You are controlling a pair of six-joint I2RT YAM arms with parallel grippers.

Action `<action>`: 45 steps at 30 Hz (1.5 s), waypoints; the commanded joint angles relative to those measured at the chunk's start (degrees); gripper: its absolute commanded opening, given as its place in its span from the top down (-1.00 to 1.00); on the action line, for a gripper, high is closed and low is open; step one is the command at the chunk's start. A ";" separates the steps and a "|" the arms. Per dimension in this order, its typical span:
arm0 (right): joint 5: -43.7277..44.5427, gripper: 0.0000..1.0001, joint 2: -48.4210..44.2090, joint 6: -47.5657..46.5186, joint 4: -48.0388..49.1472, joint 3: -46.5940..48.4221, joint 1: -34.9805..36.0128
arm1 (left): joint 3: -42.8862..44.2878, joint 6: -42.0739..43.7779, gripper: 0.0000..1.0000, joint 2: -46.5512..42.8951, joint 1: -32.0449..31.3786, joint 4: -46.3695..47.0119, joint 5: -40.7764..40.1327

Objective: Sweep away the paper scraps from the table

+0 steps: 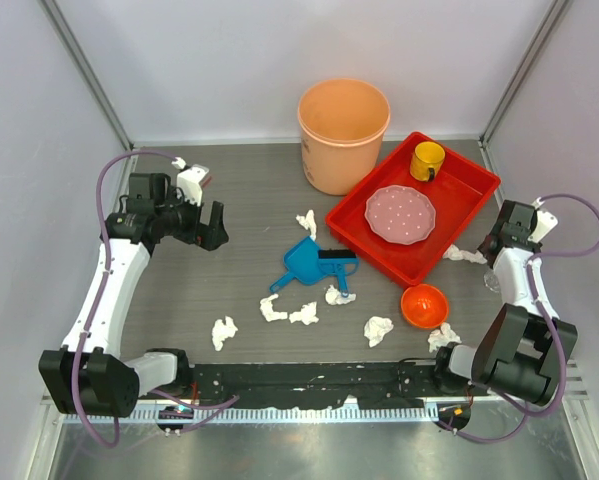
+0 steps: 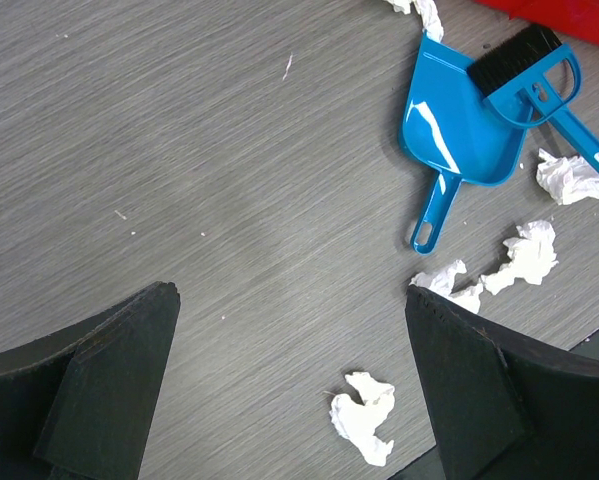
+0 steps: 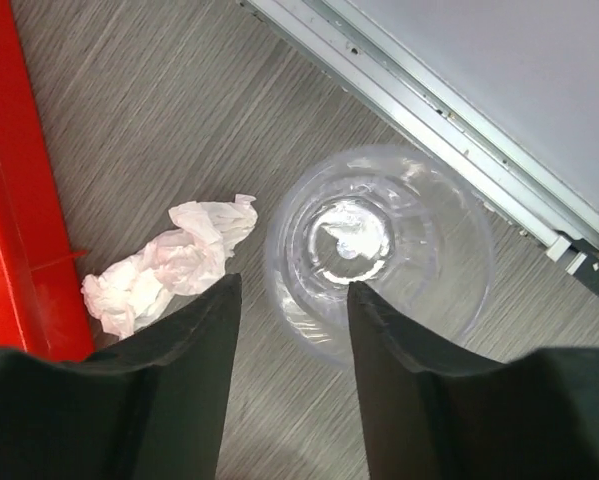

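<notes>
Several crumpled white paper scraps lie on the dark wood-grain table: one at the front left, a pair, one by the brush, one behind the blue dustpan, and others to the right. My left gripper is open and empty above bare table at the left; its view shows a scrap, the dustpan and the brush. My right gripper is open, hovering over a clear plastic cup beside a scrap.
A red tray at the right holds a pink plate and a yellow mug. An orange bucket stands at the back. An orange bowl sits in front of the tray. Metal rails and white walls border the table.
</notes>
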 commanded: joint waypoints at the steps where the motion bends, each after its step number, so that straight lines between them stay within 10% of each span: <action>1: 1.18 -0.17 -2.57 0.85 2.66 0.38 -0.22 | 0.62 0.94 -1.00 -0.97 0.08 0.02 1.33; 11: -3.38 -0.53 -13.44 -8.51 0.54 8.55 9.60 | 0.89 0.85 -0.99 -0.18 0.08 0.02 1.68; 18: -37.93 -0.57 -15.41 -29.17 0.65 11.20 34.29 | 0.97 1.29 -0.99 0.17 0.08 0.37 0.54; 27: -24.25 -0.42 -7.86 -41.51 -1.04 6.98 57.94 | 0.62 1.38 -0.99 0.61 0.08 0.19 0.19; 40: -6.73 -0.39 10.16 -52.75 -6.75 11.55 59.28 | -0.61 1.38 -1.00 -0.44 0.08 0.28 0.10; 45: -9.90 0.26 11.22 -58.03 -11.05 12.07 59.20 | -0.61 1.73 -0.99 -0.62 0.08 0.02 0.28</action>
